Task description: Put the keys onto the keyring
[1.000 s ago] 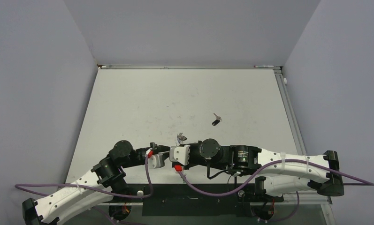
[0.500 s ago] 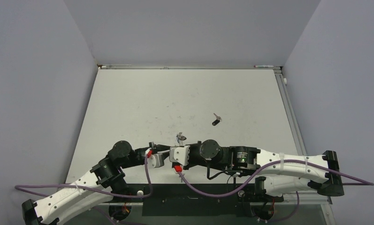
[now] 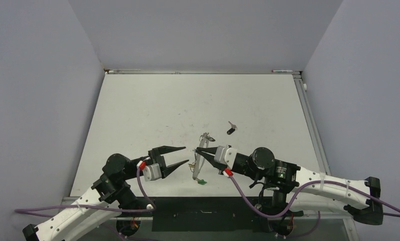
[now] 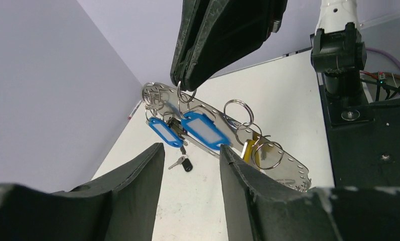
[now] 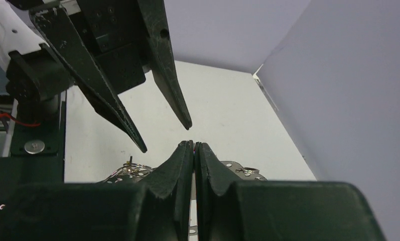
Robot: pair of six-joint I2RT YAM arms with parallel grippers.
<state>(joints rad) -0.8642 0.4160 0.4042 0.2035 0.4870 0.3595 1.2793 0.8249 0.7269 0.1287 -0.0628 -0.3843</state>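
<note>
Your right tool (image 4: 183, 85) is clenched on the keyring (image 4: 288, 165) and holds it off the desk (image 3: 152, 105) between the two arms. Blue tags (image 4: 205, 130) and a yellow tag (image 4: 249, 149) hang from the keyring on small rings, and a green tag (image 3: 201, 182) shows at its near end. Your left tool (image 3: 186, 155) is released and empty, its tips just beside the ring.

One black key (image 3: 231, 129) lies loose on the desk, beyond the right tool and apart from the ring. It looks like the one left to fetch. Send the free left tool around the hanging tags, not through them. The key lies flat and thin, so come straight down astride its black head and close low. Hold the ring steady meanwhile, because the tags will likely swing.
</note>
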